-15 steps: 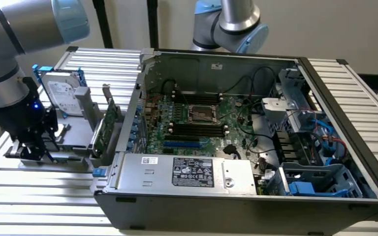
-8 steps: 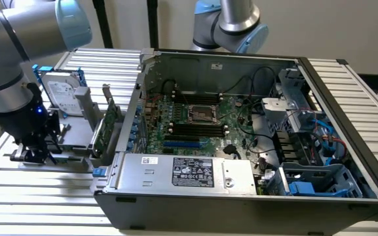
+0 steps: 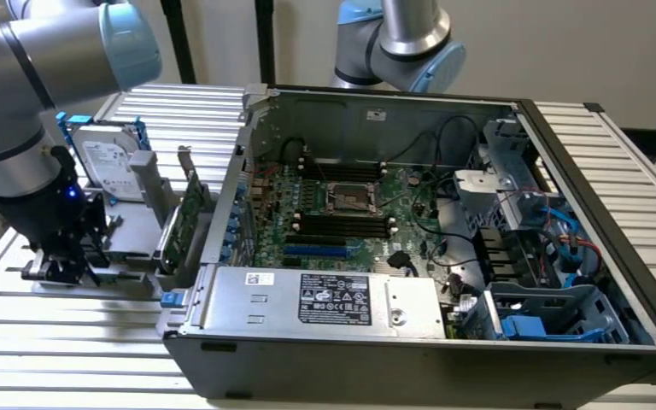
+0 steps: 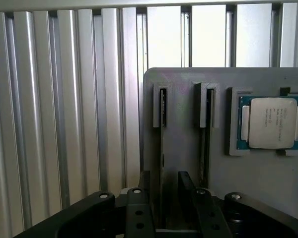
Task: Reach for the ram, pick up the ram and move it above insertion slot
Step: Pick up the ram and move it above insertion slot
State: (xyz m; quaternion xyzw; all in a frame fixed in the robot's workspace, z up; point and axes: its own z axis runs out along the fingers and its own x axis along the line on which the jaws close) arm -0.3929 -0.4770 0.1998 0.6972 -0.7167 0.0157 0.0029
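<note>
My jaws stand open astride the ram [image 4: 162, 148], which sits on edge in its grey holder [image 4: 184, 129] slot so its flat faces meet my fingers [image 4: 138, 210]; not yet clamped.

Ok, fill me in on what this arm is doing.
The arm's gripper is down over a gray holder on the slatted table, to the exterior view's left of the open computer case. Its fingers are open and straddle the ram, which stands on edge in a slot of the holder, not yet gripped or lifted. A second stick and a processor chip sit in the holder beside it.
</note>
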